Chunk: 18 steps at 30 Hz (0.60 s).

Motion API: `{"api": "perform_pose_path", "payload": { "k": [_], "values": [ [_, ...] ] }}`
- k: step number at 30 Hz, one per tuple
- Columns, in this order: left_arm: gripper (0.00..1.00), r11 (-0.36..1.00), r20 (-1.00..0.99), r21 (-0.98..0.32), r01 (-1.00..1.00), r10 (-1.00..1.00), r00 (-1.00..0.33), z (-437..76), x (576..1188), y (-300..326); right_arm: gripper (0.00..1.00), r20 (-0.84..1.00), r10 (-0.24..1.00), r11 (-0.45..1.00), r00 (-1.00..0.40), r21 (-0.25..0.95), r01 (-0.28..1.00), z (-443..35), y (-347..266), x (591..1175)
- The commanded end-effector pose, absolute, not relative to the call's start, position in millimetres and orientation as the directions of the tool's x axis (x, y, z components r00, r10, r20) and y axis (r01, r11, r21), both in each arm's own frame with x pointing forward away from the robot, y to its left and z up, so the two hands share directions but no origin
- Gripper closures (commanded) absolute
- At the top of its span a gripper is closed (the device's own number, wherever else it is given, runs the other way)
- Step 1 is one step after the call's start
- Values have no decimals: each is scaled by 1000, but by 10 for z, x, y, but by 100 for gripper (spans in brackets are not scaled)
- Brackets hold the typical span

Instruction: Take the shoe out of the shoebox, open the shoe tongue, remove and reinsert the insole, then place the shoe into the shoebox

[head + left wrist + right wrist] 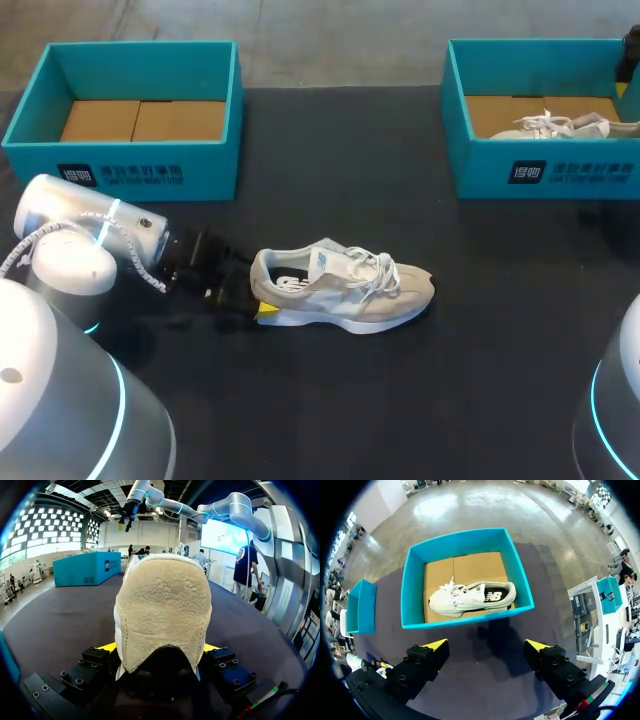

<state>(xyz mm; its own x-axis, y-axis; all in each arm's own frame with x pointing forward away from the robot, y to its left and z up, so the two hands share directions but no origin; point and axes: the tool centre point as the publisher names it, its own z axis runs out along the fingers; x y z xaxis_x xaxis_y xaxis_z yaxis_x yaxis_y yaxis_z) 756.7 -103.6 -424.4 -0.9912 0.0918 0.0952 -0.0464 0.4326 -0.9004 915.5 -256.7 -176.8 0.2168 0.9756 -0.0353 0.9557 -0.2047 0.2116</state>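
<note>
1. Surface (pixel 400 400): dark and matte. All items below are carried on it.
2. Beige shoe (pixel 345 290) (pixel 162 610): one, with white laces and a white sole. It stands upright on its sole near the middle of the surface, outside both boxes. The heel is turned toward the left arm and the toe points away from it.
3. Left gripper (pixel 255 295) (pixel 160 647): set low at the heel of the beige shoe. A yellow tip is seen on each side of the heel. The heel appears to be clamped between both fingers, though the contact points are partly hidden behind the suede.
4. Left shoebox (pixel 130 170): teal, lidless, at the far left of the surface. Only its brown cardboard floor is seen inside.
5. Right shoebox (pixel 540 170) (pixel 465 621): teal, lidless, at the far right, well apart from the beige shoe.
6. White shoe (pixel 560 125) (pixel 470 596): one, laid lengthwise on the cardboard floor of the right shoebox.
7. Right gripper (pixel 487 647): held high above the surface near the right shoebox. Its fingers are spread wide and nothing is held between them.
</note>
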Motion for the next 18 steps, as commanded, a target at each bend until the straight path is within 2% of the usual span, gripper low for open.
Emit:
{"api": "perform_pose_path", "payload": {
  "k": [1,11,18],
  "values": [
    [100,434,96,-900,-47,93,-991,-4266,7575,-1053,0,-36,975,-205,217,214,955,-1772,-2565,9148],
    [100,434,96,-900,-47,93,-991,-4266,7575,-1053,0,-40,971,-222,234,200,954,-1792,-2520,9171],
    [100,434,96,-900,-47,93,-991,-4266,7575,-1053,0,-70,950,-286,305,198,937,-1697,-2208,9191]
  ]
}}
